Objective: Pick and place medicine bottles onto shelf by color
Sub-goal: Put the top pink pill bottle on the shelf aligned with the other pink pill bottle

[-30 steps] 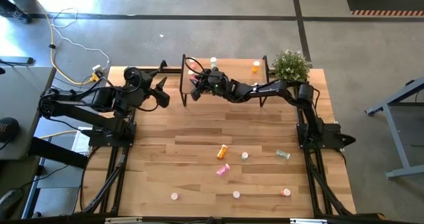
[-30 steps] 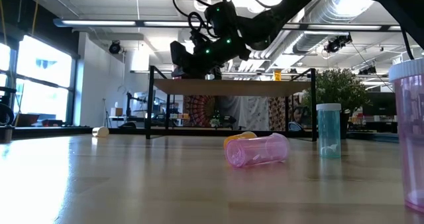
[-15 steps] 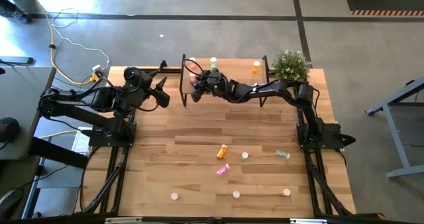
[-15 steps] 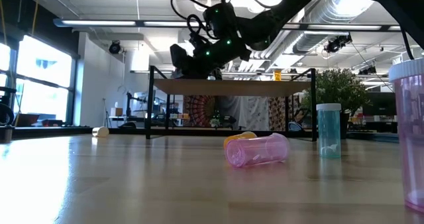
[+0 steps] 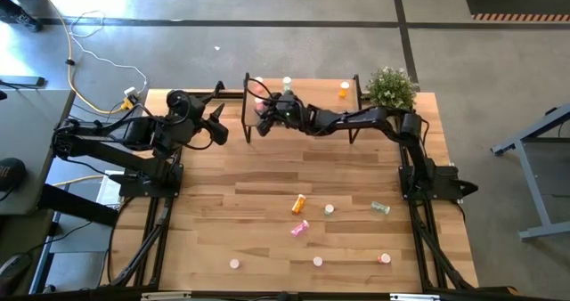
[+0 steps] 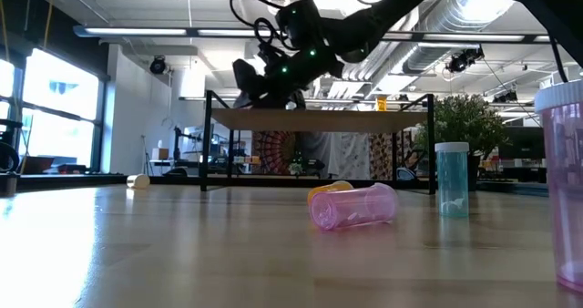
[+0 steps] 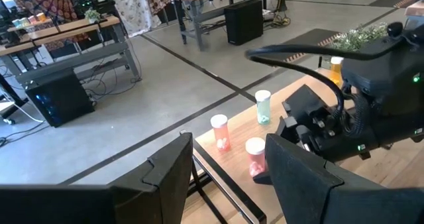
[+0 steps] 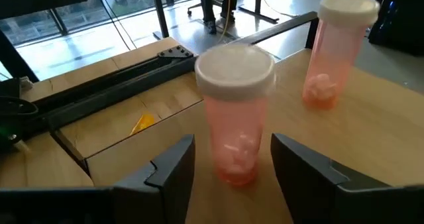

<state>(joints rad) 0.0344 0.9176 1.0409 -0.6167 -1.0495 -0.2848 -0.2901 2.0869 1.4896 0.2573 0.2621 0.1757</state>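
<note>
Right tool [image 5: 264, 110] hovers over the shelf [image 5: 312, 87] (left end), beside pink bottle [image 5: 259, 106].

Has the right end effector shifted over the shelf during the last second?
No. In the low view the right end effector has stayed in place over the shelf, with a pink bottle standing between its open fingers.

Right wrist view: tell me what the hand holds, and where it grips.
Nothing is held. The right hand is open, its fingers apart on either side of a pink bottle standing upright on the shelf, not touching it.
</note>
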